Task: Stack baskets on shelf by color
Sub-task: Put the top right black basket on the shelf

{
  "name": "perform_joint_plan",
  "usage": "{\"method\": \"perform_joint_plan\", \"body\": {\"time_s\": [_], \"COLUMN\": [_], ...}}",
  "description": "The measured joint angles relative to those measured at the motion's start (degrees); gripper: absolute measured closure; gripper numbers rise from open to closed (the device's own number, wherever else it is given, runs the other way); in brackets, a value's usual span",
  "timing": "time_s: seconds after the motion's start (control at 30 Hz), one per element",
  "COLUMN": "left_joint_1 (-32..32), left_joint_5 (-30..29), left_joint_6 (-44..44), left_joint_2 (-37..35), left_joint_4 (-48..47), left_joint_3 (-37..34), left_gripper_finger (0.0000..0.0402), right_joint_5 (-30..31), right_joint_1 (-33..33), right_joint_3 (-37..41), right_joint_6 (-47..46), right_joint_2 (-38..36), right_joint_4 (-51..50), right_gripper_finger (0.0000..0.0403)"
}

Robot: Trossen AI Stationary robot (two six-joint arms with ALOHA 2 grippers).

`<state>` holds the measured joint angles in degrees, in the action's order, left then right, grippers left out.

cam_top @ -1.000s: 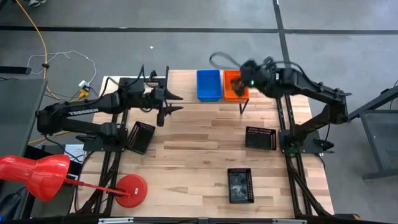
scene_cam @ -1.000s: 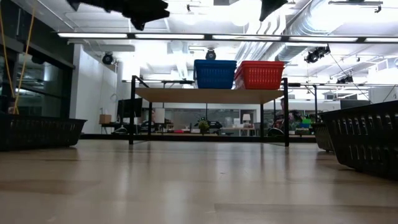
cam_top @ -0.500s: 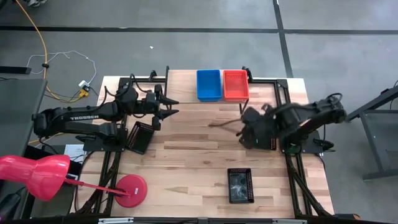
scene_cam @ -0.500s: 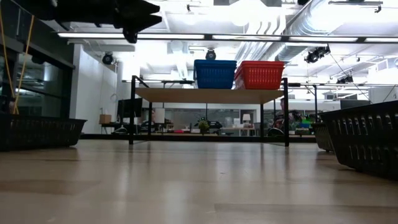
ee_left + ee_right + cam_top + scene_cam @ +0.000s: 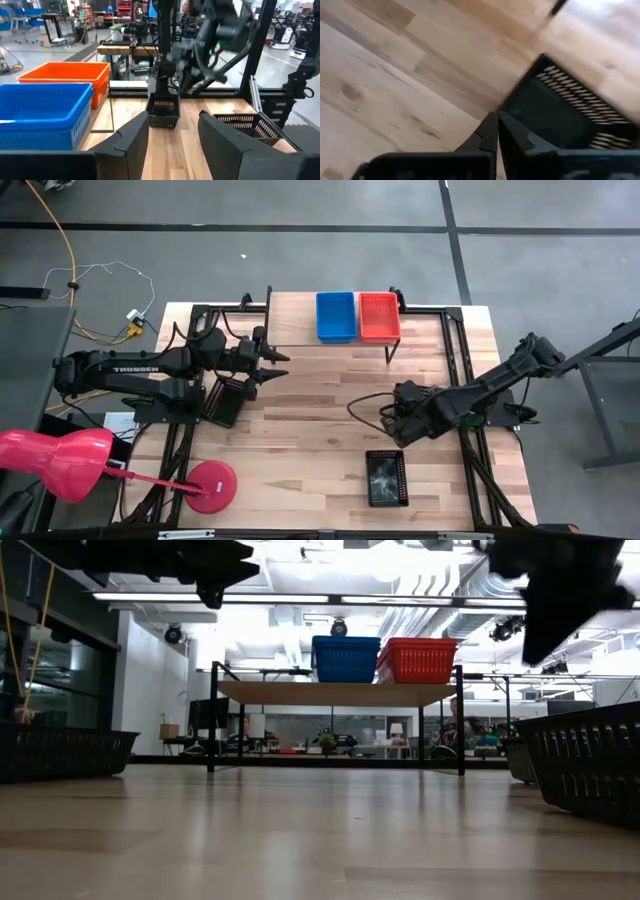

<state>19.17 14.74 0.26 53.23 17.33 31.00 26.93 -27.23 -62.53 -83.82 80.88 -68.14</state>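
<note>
At the desk's left edge you have a red lamp (image 5: 60, 462) with a round base (image 5: 210, 486) on the near corner, and beside the left arm a black mesh basket (image 5: 226, 400) lying partly under it. Your left gripper (image 5: 272, 364) hangs above the desk (image 5: 310, 420), arm stretched level toward the middle, its fingers (image 5: 135, 131) spread apart and holding nothing. Nothing sits between it and the shelf.

The shelf (image 5: 300, 308) stands at the far edge, a light-wood plank on thin black legs. On it the blue basket (image 5: 336, 316) and the red-orange basket (image 5: 379, 315) sit side by side, touching, with the plank's left part bare. In the low view both show as mesh-walled tubs, blue (image 5: 345, 658) and red-orange (image 5: 416, 659), on top of the plank.

Nearer you, right of centre, a second black basket (image 5: 386, 477) lies flat on the desk, well apart from the shelf. Your right gripper (image 5: 392, 420) is low over the wood just beyond it, the arm folded down from its base at the right edge, a cable looping beside it. A third black basket sits under that arm, mostly hidden in the high view; the right wrist view shows its slotted black wall (image 5: 580, 107) just ahead of the fingers (image 5: 492, 131), which are pressed together with nothing between them.
</note>
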Motion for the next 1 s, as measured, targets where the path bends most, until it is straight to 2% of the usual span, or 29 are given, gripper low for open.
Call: {"method": "perform_joint_plan", "body": {"time_s": [0.1, 0.27, 0.4, 0.53, 0.87, 1.0], "left_joint_1": [-0.2, -0.1, -0.1, -0.1, -0.1, 0.4], "left_joint_5": [-0.1, -0.3, -0.4, -0.4, -0.7, -8.2], "left_joint_6": [1.2, 2.1, 2.9, 3.0, 2.6, 3.2], "left_joint_2": [0.0, 0.0, 0.0, 0.0, 0.0, 0.0], "left_joint_4": [0.6, 0.7, 0.7, 0.8, -1.0, -6.1], "left_joint_3": [0.0, 0.0, 0.0, 0.0, 0.0, 0.0], "left_gripper_finger": [0.0245, 0.0245, 0.0245, 0.0245, 0.0245, 0.0245], "right_joint_5": [-1.4, 4.1, 0.0, -0.2, 1.7, 2.4], "right_joint_1": [1.2, 3.9, 6.8, 8.6, 9.6, 9.6], "right_joint_3": [4.9, 11.0, 15.9, 19.8, 23.9, 24.0], "right_joint_6": [0.1, -3.1, -4.3, -4.8, -7.7, -7.6], "right_joint_2": [0.1, 0.0, 0.1, 0.1, 0.1, 0.1], "right_joint_4": [7.1, 15.3, 20.1, 26.1, 28.2, 29.2], "right_gripper_finger": [0.0377, 0.0296, 0.0225, 0.0182, 0.0181, 0.0193]}}
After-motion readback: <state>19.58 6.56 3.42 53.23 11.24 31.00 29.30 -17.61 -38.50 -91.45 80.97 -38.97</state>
